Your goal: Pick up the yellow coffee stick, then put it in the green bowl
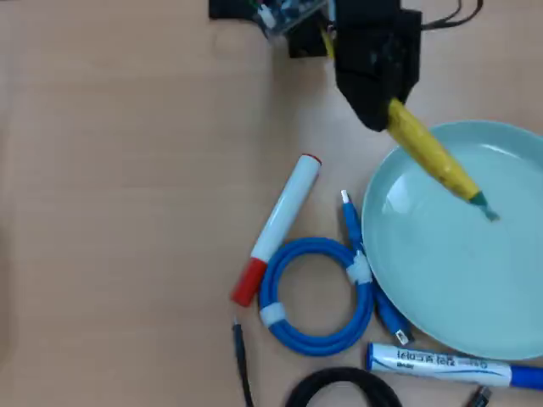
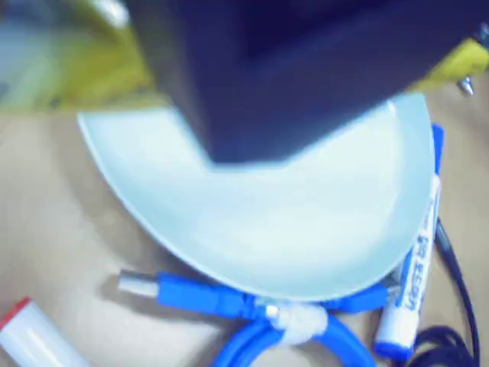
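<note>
The yellow coffee stick (image 1: 431,153) hangs tilted from my black gripper (image 1: 386,114), its green end over the middle of the green bowl (image 1: 475,280). The gripper is shut around the stick's middle, above the bowl's far left rim. In the wrist view the bowl (image 2: 290,222) fills the middle; a dark jaw blocks the top, and blurred yellow at the upper left (image 2: 99,69) appears to be the stick.
A white marker with red cap (image 1: 276,229) lies left of the bowl. A blue coiled cable (image 1: 316,297) touches the bowl's left rim. A blue-and-white marker (image 1: 450,365) and a black cable (image 1: 344,388) lie along the bottom edge. Bare wood table at left.
</note>
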Controlling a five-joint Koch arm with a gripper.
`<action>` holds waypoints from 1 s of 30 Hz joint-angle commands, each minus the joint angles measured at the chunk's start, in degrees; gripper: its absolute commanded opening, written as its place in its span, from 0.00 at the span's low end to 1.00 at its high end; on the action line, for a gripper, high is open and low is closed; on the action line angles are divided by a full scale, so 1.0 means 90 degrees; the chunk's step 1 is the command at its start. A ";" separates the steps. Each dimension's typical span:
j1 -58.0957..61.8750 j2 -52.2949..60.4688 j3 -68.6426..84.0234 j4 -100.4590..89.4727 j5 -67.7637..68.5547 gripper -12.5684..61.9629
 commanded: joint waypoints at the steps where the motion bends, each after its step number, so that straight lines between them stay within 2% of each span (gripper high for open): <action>1: -0.0381 0.0293 -0.0576 -0.0068 0.0010 0.07; 10: -0.1611 0.0117 -0.0723 -0.0342 0.0020 0.07; 30: -0.2441 -0.3271 -0.3662 -0.0693 -0.0459 0.06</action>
